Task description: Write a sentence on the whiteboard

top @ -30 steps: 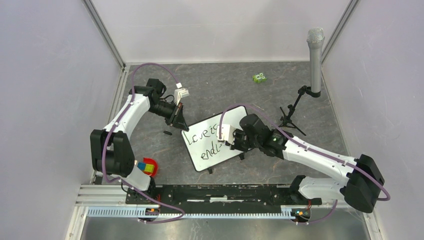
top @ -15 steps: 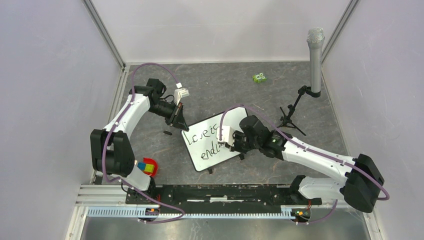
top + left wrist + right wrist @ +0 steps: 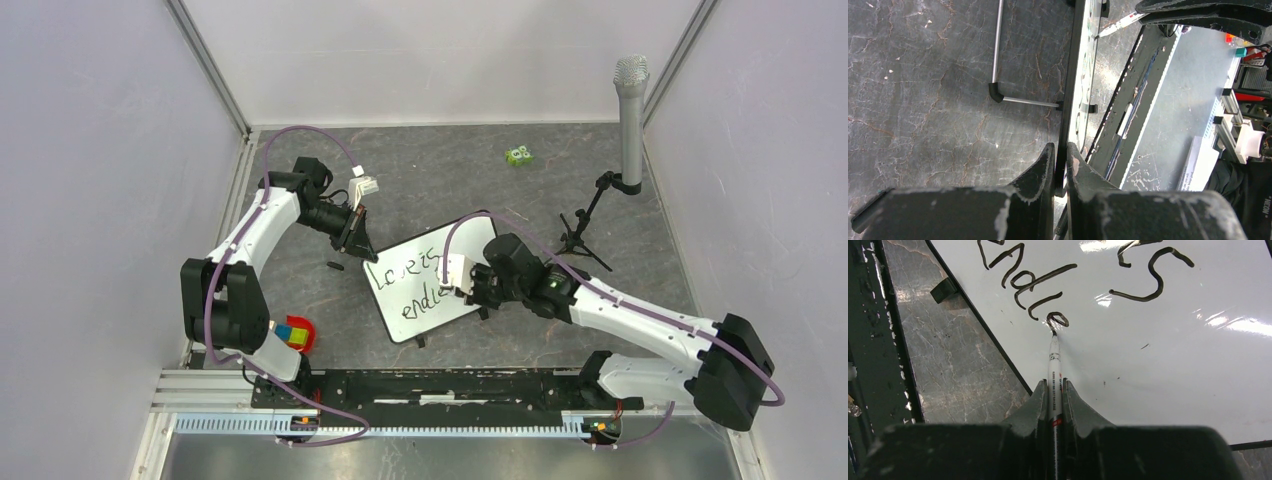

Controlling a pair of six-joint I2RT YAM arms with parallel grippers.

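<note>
The whiteboard (image 3: 425, 300) stands tilted on the grey table; its white face fills the right wrist view (image 3: 1173, 355). The sentence (image 3: 412, 288) reads "Love is" on one line and "endle" below, in black marker (image 3: 1040, 285). My left gripper (image 3: 352, 236) is shut on the whiteboard's black top-left edge (image 3: 1065, 125), seen edge-on in the left wrist view. My right gripper (image 3: 466, 282) is shut on a white marker pen (image 3: 1054, 372), whose tip touches the board at the last "e" (image 3: 1057, 320). The pen also shows far off in the left wrist view (image 3: 1118, 24).
A grey microphone on a small black tripod (image 3: 628, 120) stands at the back right. A green toy (image 3: 518, 155) lies at the back. A red bowl with a coloured cube (image 3: 296, 335) sits by the left arm's base. A small black cap (image 3: 335, 265) lies left of the board.
My right gripper and the pen have shifted slightly right along the lower line, and the letters of "endle" have grown. The left gripper and the board have not moved.
</note>
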